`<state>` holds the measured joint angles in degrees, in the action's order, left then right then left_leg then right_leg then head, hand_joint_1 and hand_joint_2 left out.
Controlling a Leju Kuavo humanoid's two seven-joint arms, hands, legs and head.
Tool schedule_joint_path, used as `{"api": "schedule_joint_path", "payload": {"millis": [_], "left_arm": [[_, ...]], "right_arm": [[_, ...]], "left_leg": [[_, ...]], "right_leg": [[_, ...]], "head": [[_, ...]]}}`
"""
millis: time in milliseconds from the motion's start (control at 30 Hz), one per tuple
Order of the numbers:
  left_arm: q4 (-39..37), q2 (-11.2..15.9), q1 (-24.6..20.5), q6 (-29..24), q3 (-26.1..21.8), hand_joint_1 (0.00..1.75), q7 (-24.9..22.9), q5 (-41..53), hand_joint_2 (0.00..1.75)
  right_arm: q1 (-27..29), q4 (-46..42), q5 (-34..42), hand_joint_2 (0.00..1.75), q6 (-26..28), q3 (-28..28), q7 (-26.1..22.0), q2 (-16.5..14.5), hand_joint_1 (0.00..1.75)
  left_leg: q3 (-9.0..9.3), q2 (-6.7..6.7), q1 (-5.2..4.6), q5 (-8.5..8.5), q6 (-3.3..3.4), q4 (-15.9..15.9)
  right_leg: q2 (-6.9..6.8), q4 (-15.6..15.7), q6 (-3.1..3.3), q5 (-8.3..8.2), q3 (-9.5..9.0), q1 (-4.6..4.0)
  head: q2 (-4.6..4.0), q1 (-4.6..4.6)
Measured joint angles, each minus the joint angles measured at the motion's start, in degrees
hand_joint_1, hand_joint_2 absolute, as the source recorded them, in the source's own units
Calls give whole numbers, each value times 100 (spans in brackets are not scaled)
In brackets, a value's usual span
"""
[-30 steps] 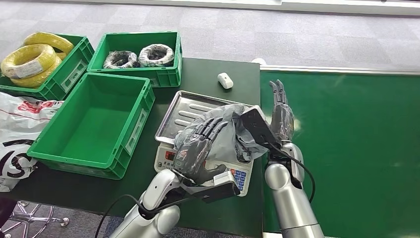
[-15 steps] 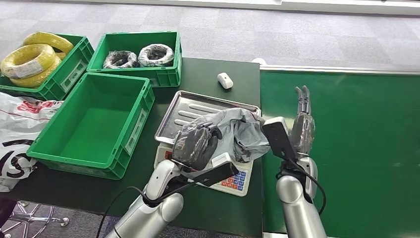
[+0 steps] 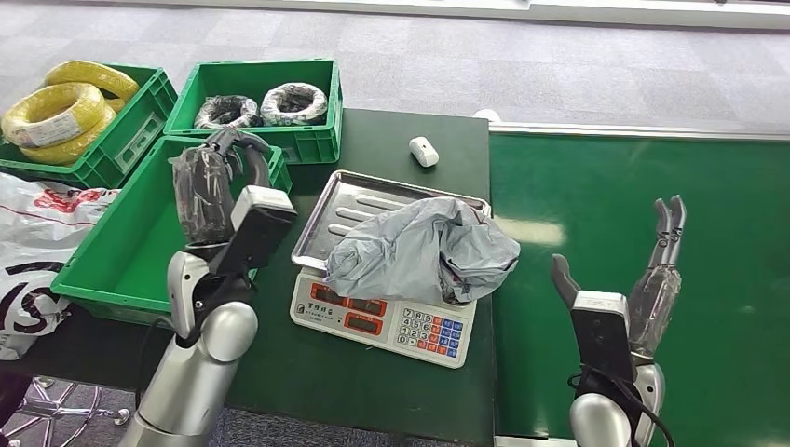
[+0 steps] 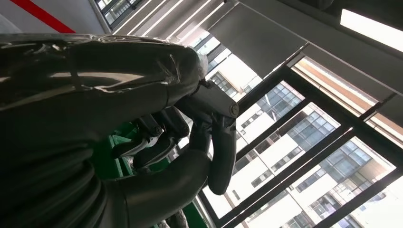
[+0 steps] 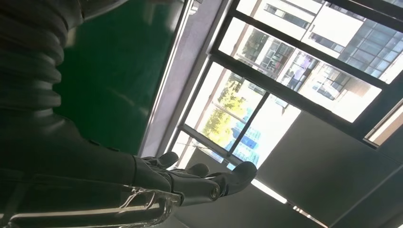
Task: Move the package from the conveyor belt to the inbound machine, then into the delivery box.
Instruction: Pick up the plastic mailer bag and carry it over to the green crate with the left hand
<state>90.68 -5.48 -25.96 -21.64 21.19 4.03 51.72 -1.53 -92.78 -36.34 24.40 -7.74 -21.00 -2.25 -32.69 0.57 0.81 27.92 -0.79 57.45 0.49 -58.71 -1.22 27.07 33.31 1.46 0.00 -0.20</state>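
The grey plastic package [image 3: 424, 251] lies crumpled on the steel tray [image 3: 359, 200] of the weighing scale [image 3: 373, 318], and neither hand touches it. My left hand [image 3: 210, 182] is raised to the package's left, over the far right corner of the empty green box [image 3: 177, 242]. Its fingers curl inward around nothing, and the left wrist view shows the same curled fingers [image 4: 190, 128]. My right hand [image 3: 657, 279] stands over the green conveyor belt [image 3: 652, 177], well to the right of the package, with fingers straight and apart. Those fingers [image 5: 209, 183] hold nothing in the right wrist view.
Behind the empty box are a green crate of yellow cable coils [image 3: 65, 112] and one with black wrapped coils [image 3: 265, 102]. A small white device [image 3: 424, 151] sits on the table behind the scale. A white printed bag [image 3: 28, 242] lies at the far left.
My left hand let go of the package and swung up and left over the empty green box. My right hand drew back to the right over the belt. The package stays on the scale.
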Motion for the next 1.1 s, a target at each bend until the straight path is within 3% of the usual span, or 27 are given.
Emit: {"api": "schedule_joint_path", "payload": {"millis": [100,133,200,267,733,767,867,900,1100], "left_arm": [[119,119,-61,1293,-216,19,-111,-1216,175],[121,148,-59,1843,-257,0,-126,-1673,175],[69,203,-34,2794,-285,0,-119,-2308,175],[-88,251,25,3363,-235,0,-52,-2541,175],[-1119,514,394,3692,319,0,281,-2575,175],[-1160,533,401,3683,338,9,283,-2567,175],[-1292,594,404,3458,429,140,198,-2297,175],[-1338,607,404,3348,461,175,157,-2188,175],[-1522,618,398,3047,545,175,74,-2026,175]], "right_arm": [[71,-59,137,175,28,-1,-75,106,0],[69,-57,186,175,33,-2,-96,141,0],[32,-33,265,175,33,-14,-129,197,0],[-58,47,312,175,32,-61,-149,238,0],[-565,604,503,175,96,-498,-164,352,0],[-582,627,527,175,102,-513,-164,361,0],[-618,681,597,175,128,-554,-168,388,0],[-621,689,608,175,135,-566,-170,395,0],[-617,694,583,175,149,-608,-152,400,0]], "left_leg": [[1,1,0,-1,0,0],[0,1,-1,-1,0,0],[0,-3,-1,-1,0,0],[2,-10,-2,-1,0,0],[-1,-5,-1,-1,0,-1],[-1,-5,-1,-1,0,-1],[-1,-3,-1,-1,0,0],[-1,-3,-1,-1,0,0],[0,-4,0,-1,0,0]], "right_leg": [[0,0,0,0,-3,0],[0,0,0,0,-3,0],[1,-1,0,0,-4,1],[5,0,0,-1,-3,2],[7,-1,0,0,1,0],[7,-1,0,0,0,0],[7,-1,0,0,0,1],[7,-1,0,0,1,1],[7,-1,0,0,2,0]], "head": [[0,-1],[0,-1],[0,-1],[0,1],[0,0],[0,0],[0,0],[0,0],[0,-1]]}}
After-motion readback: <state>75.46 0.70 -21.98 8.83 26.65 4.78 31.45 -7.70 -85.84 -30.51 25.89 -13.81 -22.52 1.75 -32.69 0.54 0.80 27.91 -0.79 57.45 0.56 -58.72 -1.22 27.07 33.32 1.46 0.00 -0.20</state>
